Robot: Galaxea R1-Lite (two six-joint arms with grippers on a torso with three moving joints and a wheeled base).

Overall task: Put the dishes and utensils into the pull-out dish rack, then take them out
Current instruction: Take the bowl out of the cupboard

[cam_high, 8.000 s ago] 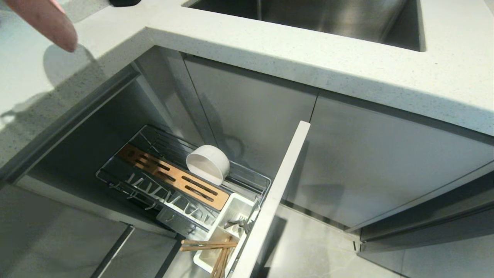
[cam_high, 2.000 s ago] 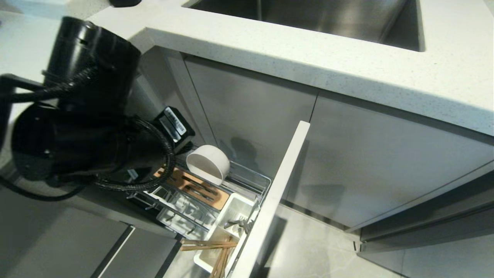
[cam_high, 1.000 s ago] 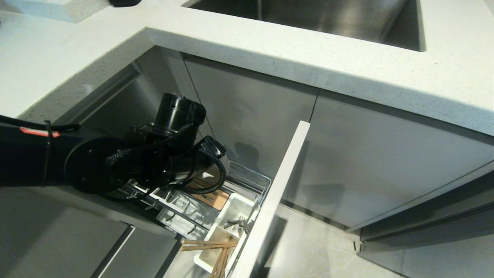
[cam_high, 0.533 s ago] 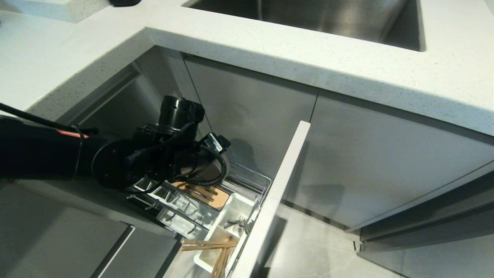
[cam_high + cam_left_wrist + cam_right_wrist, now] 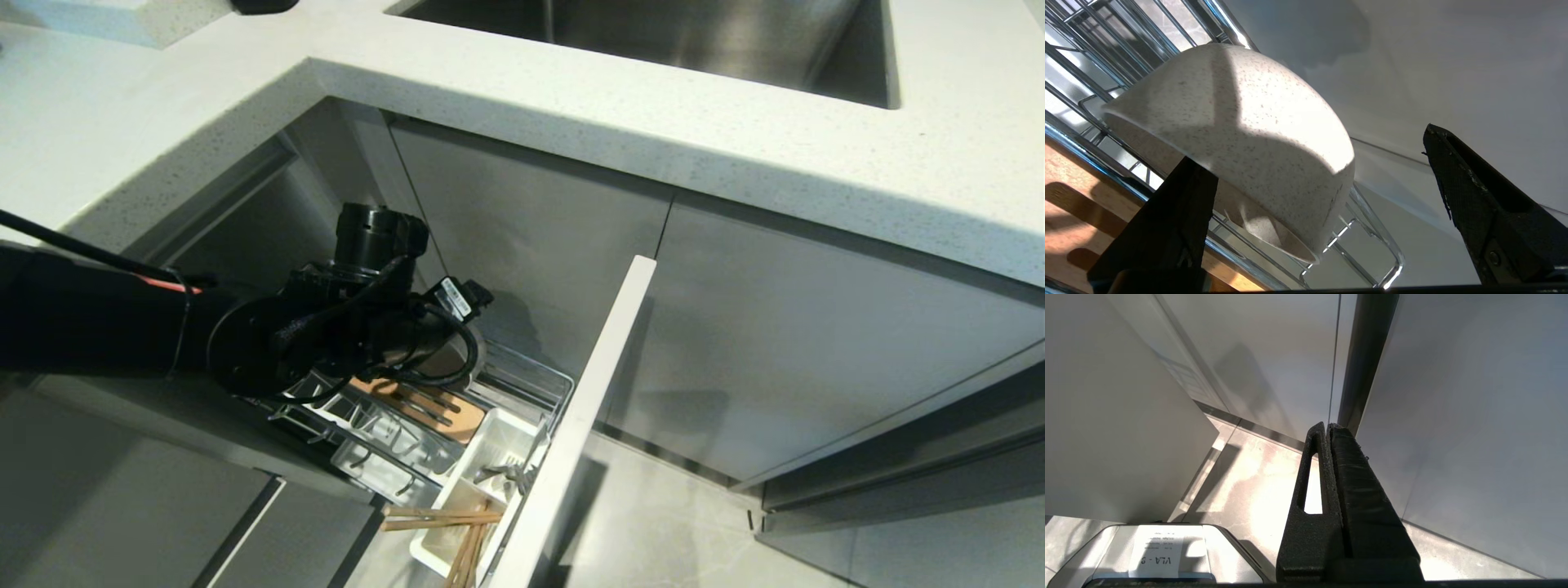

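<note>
The left pincer (image 5: 1310, 183) is held wide around the white bowl (image 5: 1241, 139) propped in the dish rack (image 5: 522, 371); a glancing closure could tip it off the wires.

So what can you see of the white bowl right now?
The white bowl is small, round and faintly speckled, plastic-looking. It leans on its side in the pull-out dish rack, rim resting on chrome wires beside the slotted wooden strip. The left gripper straddles it with jaws open. In the head view the arm hides it.
</note>
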